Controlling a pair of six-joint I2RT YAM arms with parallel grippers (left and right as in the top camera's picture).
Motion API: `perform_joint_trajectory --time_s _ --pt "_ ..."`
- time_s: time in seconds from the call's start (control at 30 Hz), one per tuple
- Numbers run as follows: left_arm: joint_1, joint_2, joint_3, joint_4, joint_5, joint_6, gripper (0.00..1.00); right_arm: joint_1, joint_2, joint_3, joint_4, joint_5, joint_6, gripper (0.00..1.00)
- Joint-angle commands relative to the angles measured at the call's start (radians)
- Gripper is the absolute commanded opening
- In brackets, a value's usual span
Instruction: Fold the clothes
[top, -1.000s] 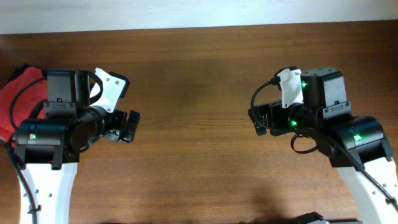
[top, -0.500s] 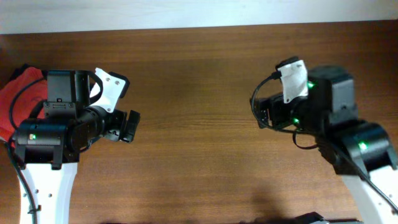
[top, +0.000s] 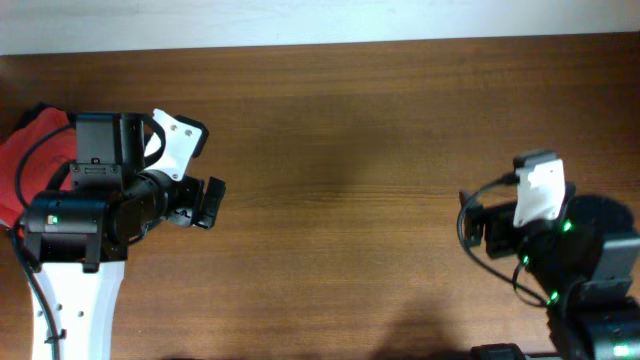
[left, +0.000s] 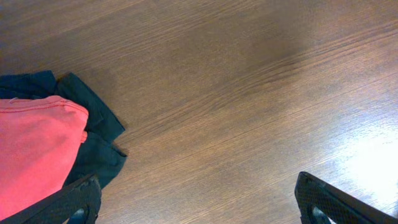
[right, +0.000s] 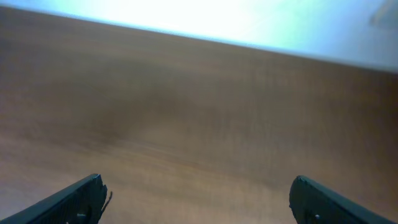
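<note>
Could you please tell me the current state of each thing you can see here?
left gripper: open, holding nothing.
right gripper: open, holding nothing.
orange-red garment: lying on the dark garment, not gripped; whether it is folded cannot be told.
dark garment: lying partly under the orange-red garment, its edges showing, not gripped.

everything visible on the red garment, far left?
The red garment is orange-red, soft-looking cloth, plain where it shows, with a stitched hem along its upper edge. It lies bunched at the table's left end, on top of a dark garment. Overhead, the left arm covers part of it. Nothing grips it.
</note>
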Motion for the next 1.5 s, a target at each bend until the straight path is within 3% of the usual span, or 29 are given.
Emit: perform_joint_trajectory --time_s 0.0,0.27,0.53,0.93,1.47 --pt "-0.003 -0.008 0.009 0.002 -0.003 0.012 0.99 -0.023 -0.105 -0.142 0.028 -0.014 0.001 0.99" --pt "-0.003 -0.008 0.009 0.002 -0.003 0.012 0.99 -0.023 -0.455 -0.552 0.19 -0.068 0.005 0.99" --pt "-0.003 -0.008 0.009 0.002 -0.003 0.012 0.99 -0.023 -0.727 -0.755 0.198 -0.09 0.005 0.99" --pt "-0.003 -0.008 0.009 0.002 -0.003 0.012 0.99 -0.022 -0.727 -0.887 0.2 -0.121 0.005 0.99" --pt "-0.003 -0.008 0.009 0.002 -0.003 0.012 0.99 -0.022 -0.724 -0.888 0.2 -0.123 0.004 0.99"
